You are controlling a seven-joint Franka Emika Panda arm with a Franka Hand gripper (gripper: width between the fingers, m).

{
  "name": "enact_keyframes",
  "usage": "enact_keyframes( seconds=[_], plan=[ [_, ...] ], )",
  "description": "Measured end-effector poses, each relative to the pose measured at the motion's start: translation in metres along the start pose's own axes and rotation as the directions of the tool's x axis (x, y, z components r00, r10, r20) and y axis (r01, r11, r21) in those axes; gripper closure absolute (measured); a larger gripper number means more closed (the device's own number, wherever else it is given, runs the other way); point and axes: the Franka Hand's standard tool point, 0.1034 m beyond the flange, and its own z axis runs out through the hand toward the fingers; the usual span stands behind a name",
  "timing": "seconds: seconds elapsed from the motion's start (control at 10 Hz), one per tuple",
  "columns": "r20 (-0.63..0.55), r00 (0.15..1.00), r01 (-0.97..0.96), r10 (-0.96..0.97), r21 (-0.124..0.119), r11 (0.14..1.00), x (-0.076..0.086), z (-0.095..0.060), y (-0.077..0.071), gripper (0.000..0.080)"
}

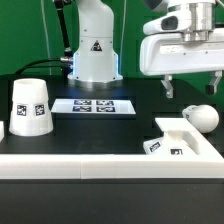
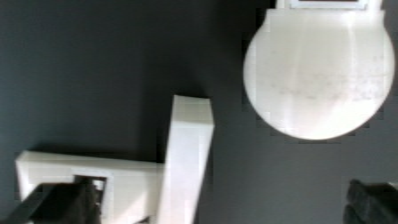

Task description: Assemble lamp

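Note:
The ball-topped bulb lies on the dark table at the exterior view's right. It shows at the wrist view's upper right as a large white oval. The square base sits just in front of the bulb, with tags on its side. A corner of it shows in the wrist view. The cone shade stands upright at the exterior view's left. My gripper hangs above the bulb, open and empty. Its dark fingertips frame the wrist view's edge.
The marker board lies in the middle, before the robot's white pedestal. A long white rail runs along the front edge. A white bar beside the base corner shows in the wrist view.

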Motion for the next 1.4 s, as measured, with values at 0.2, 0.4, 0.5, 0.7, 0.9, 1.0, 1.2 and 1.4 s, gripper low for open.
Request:
enact_keyframes(
  seconds=[0.2,0.4,0.5,0.7,0.9,1.0,1.2,1.4],
  plan=[
    [0.020,0.997,0.076,-0.076,0.003,0.997,0.002,0.009,0.004,0.0101],
    [0.021,0.997,0.075,-0.075,0.003,0.997,0.002,0.009,0.004,0.0101],
    [0.022,0.997,0.075,-0.075,0.003,0.997,0.002,0.009,0.004,0.0101],
    [0.017,0.992,0.127,-0.127,0.006,0.992,0.002,0.008,-0.014,0.0101],
    [0.007,0.992,0.126,-0.126,0.017,0.992,-0.005,0.008,-0.044,0.0101],
    [-0.001,0.993,0.116,-0.116,0.019,0.993,-0.011,0.011,-0.053,0.0101],
    [0.029,0.992,0.121,-0.121,0.018,0.993,-0.014,0.012,-0.052,0.0101],
    [0.182,0.976,0.117,-0.118,0.019,0.993,-0.018,0.012,-0.051,0.0101]
  ],
)
